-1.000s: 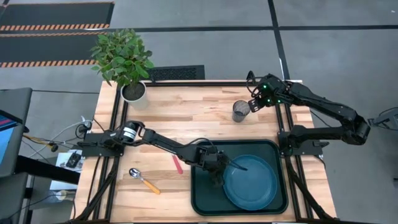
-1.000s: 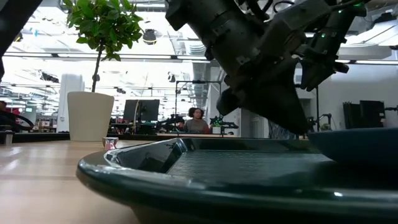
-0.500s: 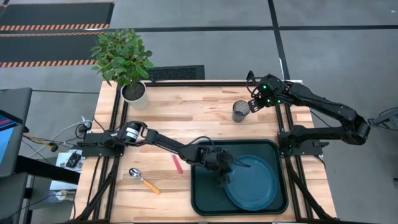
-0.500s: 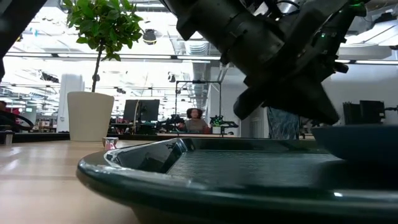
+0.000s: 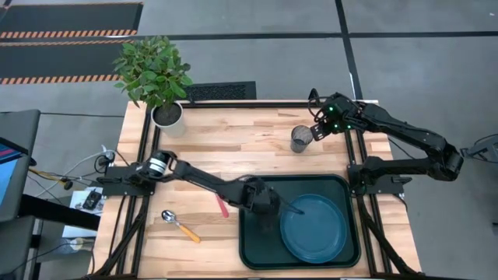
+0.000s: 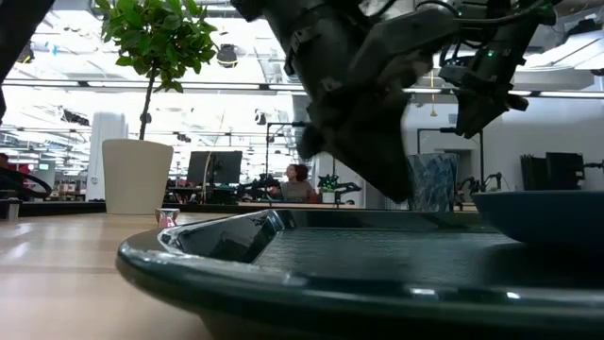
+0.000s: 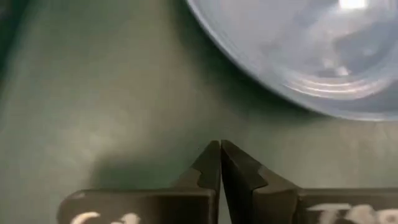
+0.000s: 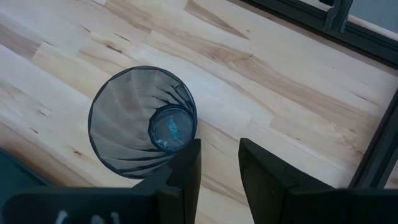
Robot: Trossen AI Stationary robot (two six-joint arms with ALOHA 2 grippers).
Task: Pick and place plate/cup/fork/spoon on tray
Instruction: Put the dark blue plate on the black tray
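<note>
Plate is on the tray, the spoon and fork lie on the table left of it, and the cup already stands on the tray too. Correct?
Not quite. The high view shows the cup standing on the bare table beyond the tray, beside the right gripper. The plate is on the tray; the spoon and fork lie left of it.

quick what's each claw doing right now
Left claw: closed, empty, over the tray beside the plate.
Right claw: open, empty, beside the cup.
</note>
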